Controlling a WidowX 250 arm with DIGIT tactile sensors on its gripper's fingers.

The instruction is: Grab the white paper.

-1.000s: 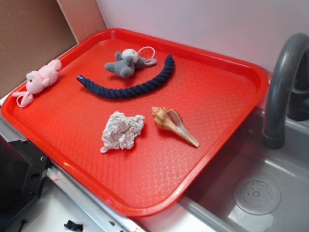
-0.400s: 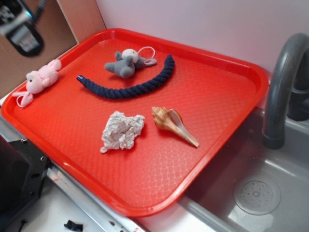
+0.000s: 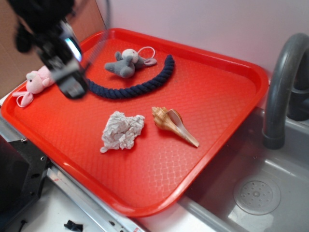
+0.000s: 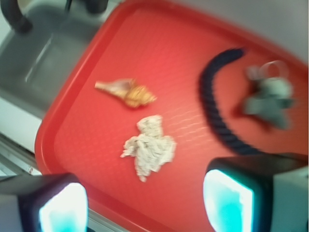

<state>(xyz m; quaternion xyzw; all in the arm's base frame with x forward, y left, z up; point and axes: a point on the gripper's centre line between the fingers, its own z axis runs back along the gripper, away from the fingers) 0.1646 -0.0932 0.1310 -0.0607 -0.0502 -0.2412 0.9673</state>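
Observation:
The white paper [image 3: 121, 131] is a crumpled off-white wad lying on the red tray [image 3: 217, 96], just left of the tan seashell [image 3: 173, 124]. In the wrist view the white paper [image 4: 150, 148] lies ahead of and between the fingers. My gripper [image 3: 67, 67] is blurred, high above the tray's left part, well up and left of the paper. In the wrist view the gripper [image 4: 145, 205] is open and empty, its two cyan-lit fingertips [image 4: 63, 208] wide apart.
A grey plush toy [image 3: 128, 62] and a dark blue rope [image 3: 130, 86] lie at the tray's far side. A pink plush [image 3: 38, 79] sits on the left rim. A grey sink [image 3: 256, 193] with a faucet [image 3: 285, 82] is to the right. Brown cardboard [image 3: 19, 58] stands at the left.
My gripper has come into view from the upper left and moved down and right over the tray's left part. The objects on the tray have not moved.

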